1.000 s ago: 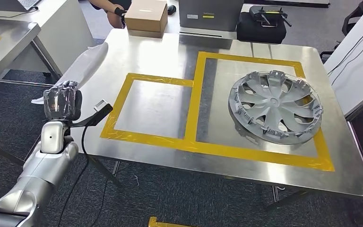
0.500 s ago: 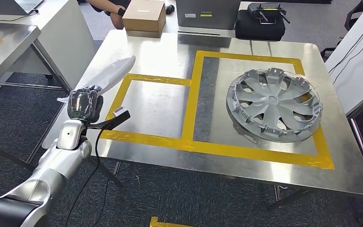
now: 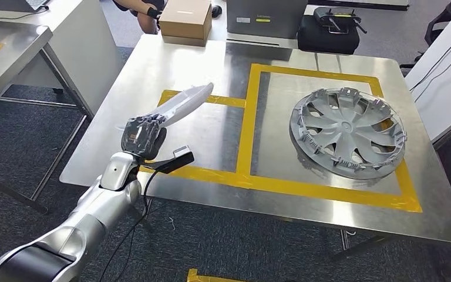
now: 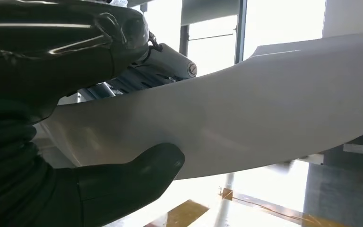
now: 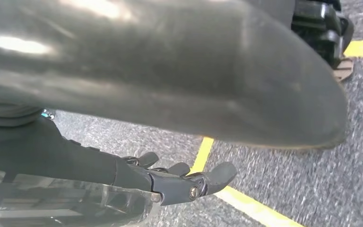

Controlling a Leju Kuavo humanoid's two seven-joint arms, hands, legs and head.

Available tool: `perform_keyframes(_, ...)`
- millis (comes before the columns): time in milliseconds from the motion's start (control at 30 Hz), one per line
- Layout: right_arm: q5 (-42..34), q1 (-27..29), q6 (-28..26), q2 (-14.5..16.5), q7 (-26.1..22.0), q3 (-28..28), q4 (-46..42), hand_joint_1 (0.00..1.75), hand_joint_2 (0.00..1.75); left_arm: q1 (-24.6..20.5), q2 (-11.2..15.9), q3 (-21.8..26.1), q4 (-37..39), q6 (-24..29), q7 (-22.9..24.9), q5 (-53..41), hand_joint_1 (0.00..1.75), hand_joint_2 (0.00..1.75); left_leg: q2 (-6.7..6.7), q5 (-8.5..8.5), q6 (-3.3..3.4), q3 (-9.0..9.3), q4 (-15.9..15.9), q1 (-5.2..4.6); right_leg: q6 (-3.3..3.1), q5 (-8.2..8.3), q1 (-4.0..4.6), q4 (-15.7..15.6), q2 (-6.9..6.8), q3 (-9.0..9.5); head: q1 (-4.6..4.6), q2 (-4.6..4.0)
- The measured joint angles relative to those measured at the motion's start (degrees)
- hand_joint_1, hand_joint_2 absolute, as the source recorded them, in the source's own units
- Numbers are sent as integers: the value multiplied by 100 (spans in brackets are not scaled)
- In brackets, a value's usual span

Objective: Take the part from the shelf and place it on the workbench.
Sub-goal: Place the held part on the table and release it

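Left arm reaches in from the near bench edge; left hand (image 3: 144, 136) grips the part (image 3: 185, 102), a long pale grey blade-shaped panel, at its near end, fingers (image 4: 66, 52) wrapped over the top face and thumb pressed up under it. The part is carried clear of the bench (image 3: 152, 64), slanting up and away over the smaller yellow-taped square (image 3: 202, 132), its far tip above the square's far tape line. Right hand (image 5: 179, 182) hangs low over carpet with yellow floor tape, fingers loosely apart, holding nothing. Farther right, a grey wheel cover (image 3: 347, 131) lies inside the larger taped square. At the far edge, a cardboard box (image 3: 186, 22). Judgement: placing step underway. To do it well, level the part first, lower it flat inside the small square, and let the fingers go only once it rests, since a long panel held at one end may tip or slide.
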Motion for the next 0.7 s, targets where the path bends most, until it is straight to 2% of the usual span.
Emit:
perform_keyframes(67, 12, 0, -36, -5, 0, 25, -10, 0, 0, 25, -63, -131, -47, -38, -11, 124, 175, 175, -3, 3, 35, -5, -2, -23, -40, -319, 5, 812, -2, -371, 1, 0)
perform_keyframes(100, 17, 0, -56, -7, 0, 35, -13, 0, 0, 54, -86, -200, -72, -60, -7, 173, 175, 175, -5, 3, 39, -6, 0, -34, -32, -411, 6, 1117, -2, -518, 0, 0)
perform_keyframes(133, 21, -1, -69, -9, 1, 40, -14, 0, 0, 83, -103, -263, -97, -75, 2, 212, 175, 175, -6, 2, 41, -6, 3, -39, 0, -407, 5, 1188, -3, -553, 0, 0)
perform_keyframes(167, 24, -2, -78, -11, 2, 43, -14, 0, 0, 107, -114, -307, -120, -86, 14, 240, 175, 175, -8, 0, 39, -4, 7, -42, 42, -332, 3, 1061, -5, -494, -1, 0)
perform_keyframes(233, 26, -12, -85, -19, 9, 48, -14, 0, 0, 124, -134, -383, -173, -97, 38, 281, 175, 175, -15, -20, 9, -8, 41, -49, 120, -40, -7, 269, -22, -106, 0, 0)
perform_keyframes(300, 26, -22, -85, -25, 16, 53, -17, 0, 0, 125, -144, -430, -213, -104, 53, 301, 175, 175, -21, -54, -43, -33, 94, -80, 103, 150, -4, -325, -34, 201, -2, 0)
perform_keyframes(400, 27, -24, -85, -21, 24, 63, -25, 0, 0, 133, -142, -480, -228, -144, 77, 304, 175, 175, -21, -72, -96, -52, 118, -81, 6, 184, 9, -406, -27, 251, -9, 0)
perform_keyframes(467, 27, -25, -85, -20, 26, 64, -28, 0, 0, 132, -132, -507, -230, -177, 100, 320, 175, 175, -16, -200, -152, -133, 286, -55, -59, 190, -16, -416, -23, 262, -14, 0)
perform_keyframes(500, 26, -26, -85, -21, 26, 64, -29, 0, 0, 132, -124, -517, -231, -196, 111, 338, 175, 175, -13, -324, -184, -225, 484, -45, -91, 194, -31, -420, -22, 267, -16, 0)
perform_keyframes(567, 26, -21, -85, -24, 25, 64, -30, 0, 0, 151, -103, -533, -228, -236, 126, 372, 175, 175, -7, -672, -238, -577, 1232, -24, -132, 190, -23, -420, -21, 268, -21, 0)
perform_keyframes(600, 26, -16, -85, -23, 24, 64, -30, 0, 0, 169, -92, -540, -226, -247, 129, 382, 175, 175, -5, -780, -252, -741, 1561, -17, -138, 189, -17, -419, -20, 267, -22, 0)
perform_keyframes(633, 26, -10, -85, -23, 24, 64, -30, 0, 0, 189, -80, -547, -223, -255, 131, 386, 175, 175, -4, -808, -257, -852, 1765, -11, -140, 187, -12, -418, -17, 268, -23, 0)
perform_keyframes(667, 26, -5, -85, -23, 25, 64, -31, 0, 0, 202, -68, -555, -222, -257, 132, 388, 175, 175, -2, -705, -245, -833, 1691, -10, -140, 186, -7, -418, -13, 271, -23, 0)
perform_keyframes(700, 26, -3, -85, -22, 25, 64, -31, 0, 0, 205, -59, -560, -221, -260, 133, 393, 175, 175, -2, -525, -221, -714, 1420, -12, -140, 185, -2, -418, -7, 277, -24, 0)
